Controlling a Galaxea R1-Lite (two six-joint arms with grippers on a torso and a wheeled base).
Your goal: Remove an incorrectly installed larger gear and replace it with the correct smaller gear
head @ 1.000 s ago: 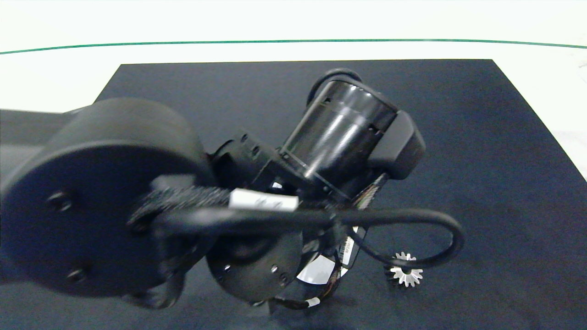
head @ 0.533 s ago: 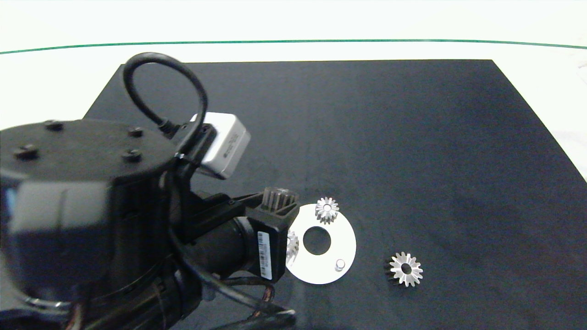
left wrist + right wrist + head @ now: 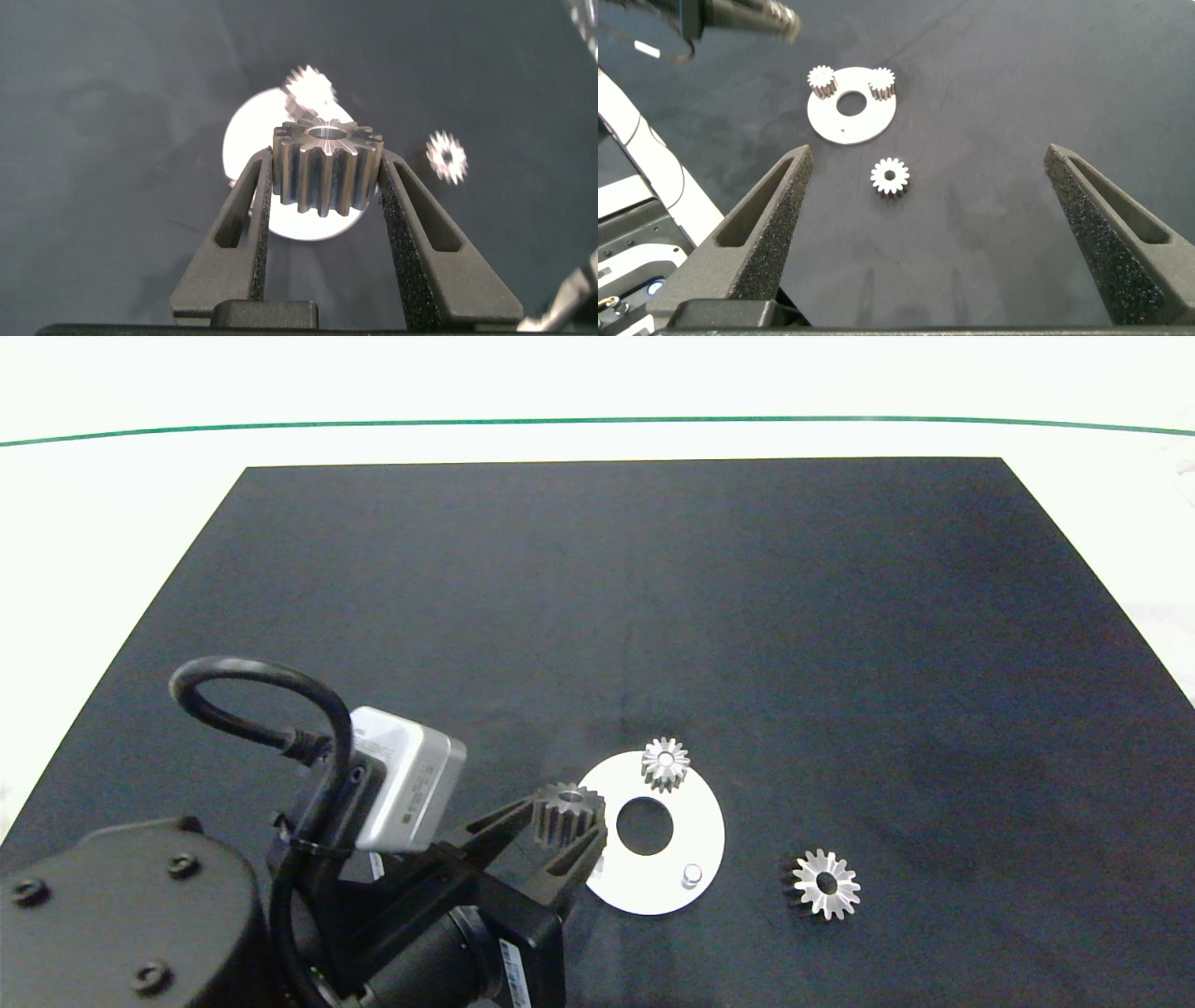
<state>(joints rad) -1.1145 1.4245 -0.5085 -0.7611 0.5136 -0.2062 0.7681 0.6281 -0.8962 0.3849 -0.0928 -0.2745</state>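
Observation:
My left gripper [image 3: 569, 819] is shut on the smaller gear [image 3: 563, 810], a long-toothed silver wheel held with its hole facing up over the left rim of the white disc [image 3: 695, 831]. The left wrist view shows that smaller gear [image 3: 327, 177] clamped between the two black fingers [image 3: 254, 201]. The larger gear [image 3: 826, 884] lies flat on the black mat to the right of the disc, also seen as the larger gear [image 3: 890, 175] in the right wrist view. The right gripper [image 3: 926, 154] hangs open high above the mat, outside the head view.
One small gear [image 3: 665, 763] sits on the disc's far peg; the right wrist view shows two small gears [image 3: 821, 81] [image 3: 881, 84] on the disc. A bare peg [image 3: 692, 875] stands at the disc's near right, beside its centre hole [image 3: 644, 825]. The black mat [image 3: 840, 616] lies on a white table.
The left arm has swung back to the lower left and uncovered the disc. It still grips the small gear, now over the disc's left rim.

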